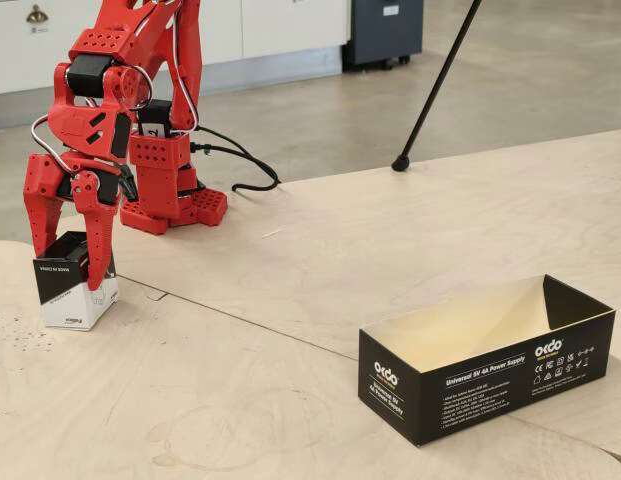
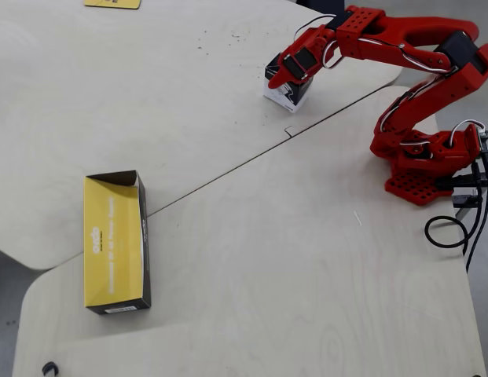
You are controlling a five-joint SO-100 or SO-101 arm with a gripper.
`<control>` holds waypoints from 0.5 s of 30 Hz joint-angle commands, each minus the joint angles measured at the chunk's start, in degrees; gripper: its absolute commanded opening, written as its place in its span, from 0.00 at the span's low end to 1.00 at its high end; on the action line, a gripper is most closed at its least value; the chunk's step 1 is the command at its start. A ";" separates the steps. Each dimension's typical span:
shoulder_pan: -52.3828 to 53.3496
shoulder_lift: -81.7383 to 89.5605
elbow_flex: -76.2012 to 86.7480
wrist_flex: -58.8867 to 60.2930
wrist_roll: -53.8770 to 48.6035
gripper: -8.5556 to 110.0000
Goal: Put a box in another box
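Note:
The small box (image 1: 70, 300), black above and white below, stands on the plywood table at the far left of the fixed view. It also shows in the overhead view (image 2: 289, 96) near the top right. My red gripper (image 1: 70, 270) comes down over it with one finger on each side, pressed against its sides. From above the gripper (image 2: 287, 78) covers most of the box. The long black box (image 1: 490, 375) with the pale interior lies open and empty at the right front, far from the gripper. In the overhead view it (image 2: 144, 236) lies at the left.
The arm's red base (image 2: 420, 169) stands at the table's right edge in the overhead view, with black cables (image 2: 456, 228) beside it. A black tripod leg (image 1: 430, 90) stands on the table at its back edge. A seam (image 2: 228, 169) runs between two tabletops.

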 commanded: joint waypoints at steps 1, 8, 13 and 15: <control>-2.99 5.27 -8.61 6.42 5.98 0.19; -12.92 7.21 -24.79 21.09 19.51 0.18; -22.68 5.71 -35.68 27.16 31.55 0.18; -26.81 4.22 -39.64 28.92 37.35 0.18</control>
